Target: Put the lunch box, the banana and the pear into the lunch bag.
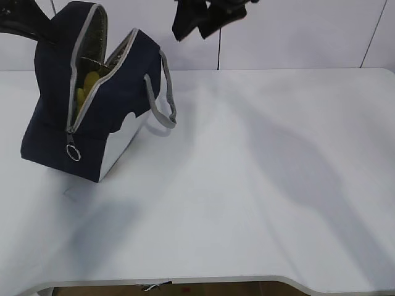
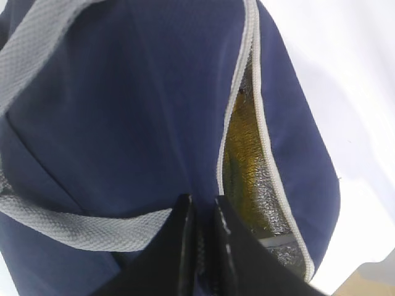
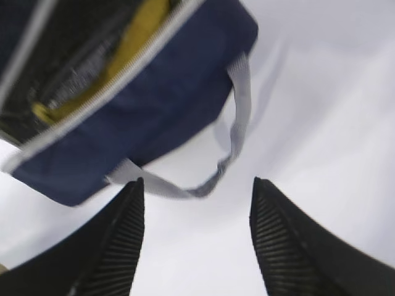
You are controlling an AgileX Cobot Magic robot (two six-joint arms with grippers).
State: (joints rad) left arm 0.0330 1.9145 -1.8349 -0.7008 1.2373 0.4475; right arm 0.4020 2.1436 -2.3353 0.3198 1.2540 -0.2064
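Lunch bag stands at table's far left w/ its zipper mouth gaping; yellow fruit shows inside, prob. banana, but pear and lunch box can't be made out, and the rest of the table holds none of the three, so packing looks about done.

Mouth's long axis runs from the ring pull at the near corner up and away. Left gripper is nearer, pressed together on bag fabric beside the zipper edge, while right gripper hangs above and right of the bag, spread and empty, strap handle just beyond its tips.
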